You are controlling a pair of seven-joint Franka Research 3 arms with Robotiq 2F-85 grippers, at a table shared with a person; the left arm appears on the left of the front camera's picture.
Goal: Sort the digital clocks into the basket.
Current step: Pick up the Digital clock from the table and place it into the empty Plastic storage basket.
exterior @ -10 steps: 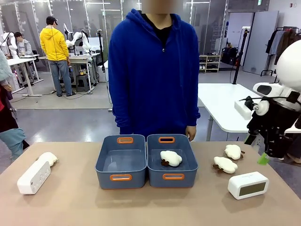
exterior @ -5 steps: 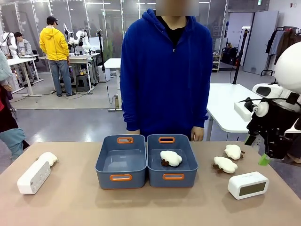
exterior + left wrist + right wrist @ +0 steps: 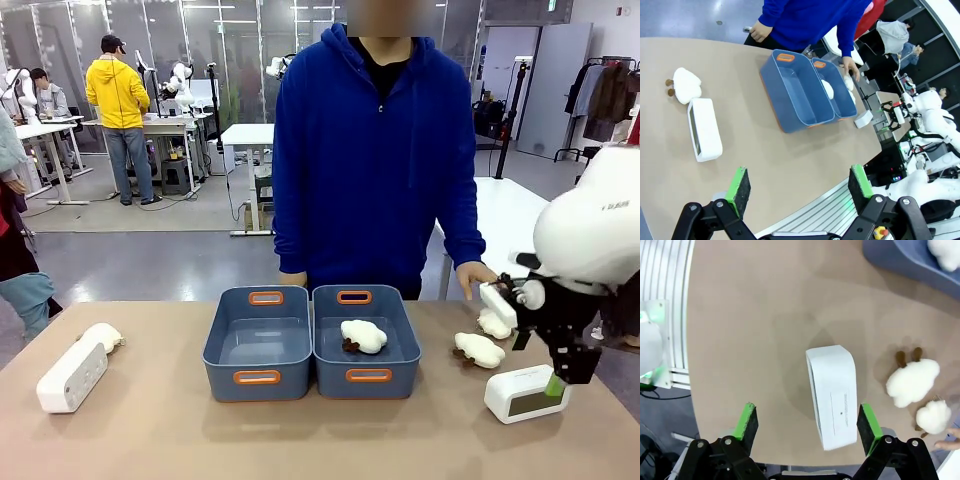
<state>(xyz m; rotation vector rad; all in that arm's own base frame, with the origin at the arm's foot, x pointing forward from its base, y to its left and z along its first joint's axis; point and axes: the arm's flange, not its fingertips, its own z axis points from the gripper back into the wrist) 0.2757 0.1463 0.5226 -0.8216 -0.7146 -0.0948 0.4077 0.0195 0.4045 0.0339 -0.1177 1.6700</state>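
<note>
Right pincer (image 3: 806,419) swung in above digital clock (image 3: 832,395) — jaws wide apart, aimed down

We see one digital clock (image 3: 72,375), a white rounded box, lying at an angle on the near left of the bench (image 3: 150,430). The other digital clock (image 3: 515,395) rests at the near right, its greyish display facing the near side. Two like blue-grey baskets with orange handle slots stand side by side mid-bench, the left basket (image 3: 257,343) and the right basket (image 3: 395,345); we cannot tell which is meant.
</note>
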